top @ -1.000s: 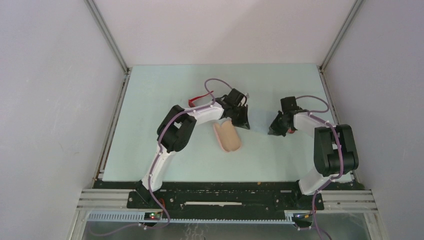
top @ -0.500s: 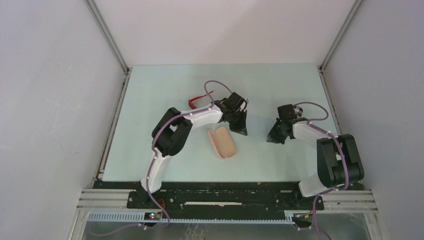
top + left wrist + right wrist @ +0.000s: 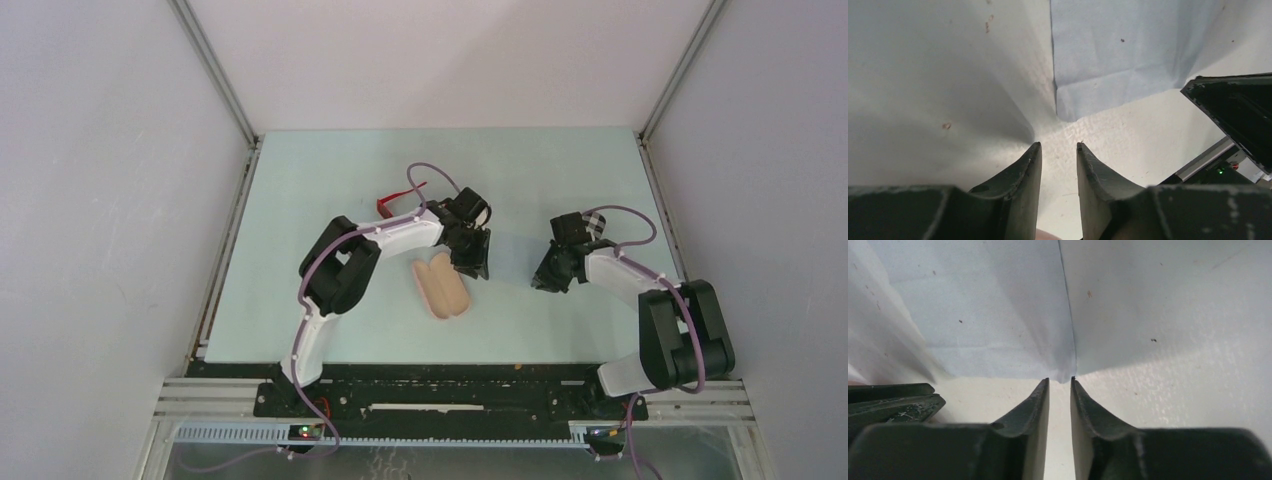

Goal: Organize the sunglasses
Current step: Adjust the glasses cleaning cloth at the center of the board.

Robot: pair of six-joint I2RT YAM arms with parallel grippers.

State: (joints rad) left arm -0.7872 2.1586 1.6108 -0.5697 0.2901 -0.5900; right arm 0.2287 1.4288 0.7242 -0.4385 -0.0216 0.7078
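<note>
While the red-framed sunglasses (image 3: 398, 203) lay on the bench (image 3: 300, 200) beyond the left arm's forearm, clear of both sets of fingers, the left gripper (image 3: 474, 266) hung beside a pink case (image 3: 441, 287), its fingers (image 3: 1023, 172) narrowly parted and empty before a pale blue cloth (image 3: 1118, 50). The right gripper (image 3: 544, 282) had its fingers (image 3: 1035, 407) narrowly parted too, tips at the cloth's edge.
</note>
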